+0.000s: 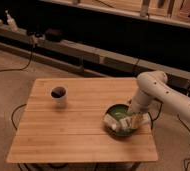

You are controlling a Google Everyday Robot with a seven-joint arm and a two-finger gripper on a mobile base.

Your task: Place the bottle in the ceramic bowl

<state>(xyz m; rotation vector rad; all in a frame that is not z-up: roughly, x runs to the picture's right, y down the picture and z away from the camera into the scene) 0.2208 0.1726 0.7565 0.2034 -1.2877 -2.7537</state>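
Tabletop [73,131] of pale wood planks, grain running left to right, standing on a tan concrete floor [8,100] crossed by dark cables. Behind it, dim room: long low ledge [63,47] running from far left toward the right, dark wall above, a lighter shelf [153,11] along the top edge. Small pale spray-type bottle shape [8,19] far left on the ledge, some dark boxes [50,35] beside it. No brand, label text or writing legible anywhere.

White mug [59,96] with dark inside, upright on the left half of the table, well apart from everything else.

Ceramic bowl [119,120], green inside with darker rim, near the right edge of the table, toward the near side. White robot arm [155,90] reaching in from the right, bending down over the bowl. Gripper [132,119] low at the bowl's right rim, partly inside it; finger state impossible to tell.

Bottle [119,125], whitish, lying inside the bowl toward its near side, next to a pale cream block [109,121] at the bowl's left inner edge. Whether touched by the gripper: not discernible. Pale shape just right of the bowl, identity unclear.
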